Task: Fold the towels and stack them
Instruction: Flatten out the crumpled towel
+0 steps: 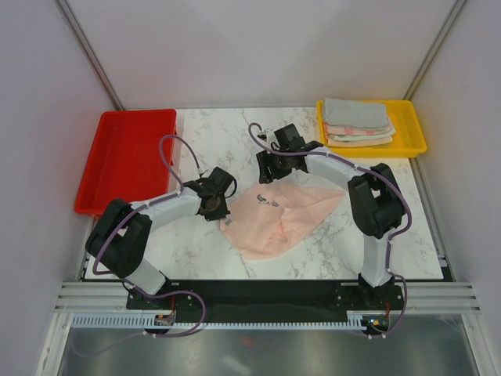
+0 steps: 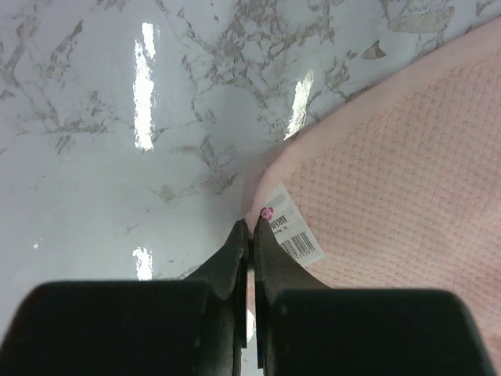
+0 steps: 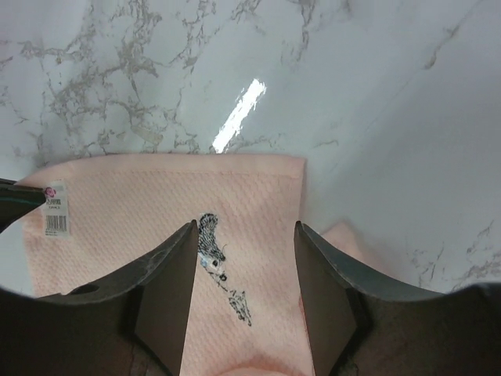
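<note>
White marble table (image 1: 211, 141), plain pale walls, red tray (image 1: 129, 160) at left, yellow tray (image 1: 411, 133) at far right holding a stack of folded towels (image 1: 358, 123). One pink towel (image 1: 286, 219) lies loose and rumpled mid-table between the arms, partly doubled over, not squared. The left gripper (image 2: 249, 231) sits at the towel's left corner just beside the tag (image 2: 291, 233). Its jaws are pressed almost together with pink cloth showing in the slit, so we read it as pinching that corner. The right gripper (image 3: 244, 227) hangs over the towel's far edge near the printed animal mark (image 3: 213, 254), jaws spread wide, nothing in them. We judge the cloth light, thin and limp: it will sag, drag, and bunch if pushed. The textured weave should grip well, but the glossy marble lets it slide. Best hold is at corners or hem, one layer only; the right arm would want the far corner to match the left's.
</note>
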Controlling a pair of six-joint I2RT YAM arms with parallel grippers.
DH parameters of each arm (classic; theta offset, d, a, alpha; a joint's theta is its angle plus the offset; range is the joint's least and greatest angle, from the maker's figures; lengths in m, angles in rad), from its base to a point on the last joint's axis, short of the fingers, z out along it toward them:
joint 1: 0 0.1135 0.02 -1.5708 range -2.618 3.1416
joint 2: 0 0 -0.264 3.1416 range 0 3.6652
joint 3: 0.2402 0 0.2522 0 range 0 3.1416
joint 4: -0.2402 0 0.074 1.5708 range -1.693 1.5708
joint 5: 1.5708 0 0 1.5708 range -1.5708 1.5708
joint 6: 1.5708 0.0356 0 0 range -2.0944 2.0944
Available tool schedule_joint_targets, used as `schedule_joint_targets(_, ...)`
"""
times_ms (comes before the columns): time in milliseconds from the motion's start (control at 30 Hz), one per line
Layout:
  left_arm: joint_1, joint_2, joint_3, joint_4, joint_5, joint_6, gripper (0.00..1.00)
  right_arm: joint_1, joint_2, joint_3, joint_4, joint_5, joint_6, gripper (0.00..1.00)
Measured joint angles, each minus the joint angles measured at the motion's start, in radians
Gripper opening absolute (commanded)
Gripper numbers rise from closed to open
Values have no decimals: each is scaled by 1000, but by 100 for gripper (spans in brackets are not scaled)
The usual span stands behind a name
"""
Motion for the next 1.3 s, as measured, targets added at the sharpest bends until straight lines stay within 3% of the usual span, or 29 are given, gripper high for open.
schedule_joint_targets(333,3,16,6,-8,5,3,2,2,129,53,2,38,-50,59)
schedule_joint_targets(600,5,16,6,-7,11,3,2,9,101,-13,48,15,-50,51)
schedule_joint_targets(700,5,16,6,-7,13,3,2,10,98,-19,50,14,-47,44)
schedule_joint_targets(767,5,16,6,-6,14,3,2,10,98,-19,48,14,-43,32)
schedule_joint_targets(800,5,16,6,-6,14,3,2,11,99,-19,47,11,-39,24)
schedule_joint_targets(833,5,16,6,-5,16,3,2,11,101,-19,47,10,-34,5)
schedule_joint_targets(867,5,16,6,-3,18,3,2,11,105,-19,47,8,-35,0)
schedule_joint_targets(1033,5,1,23,-4,38,45,2,13,78,-28,28,39,3,0)
schedule_joint_targets(1133,5,-116,43,-11,72,93,2,16,-70,-93,1,74,35,0)
schedule_joint_targets(1300,3,-501,118,48,198,149,2,48,-591,-209,13,137,59,0)
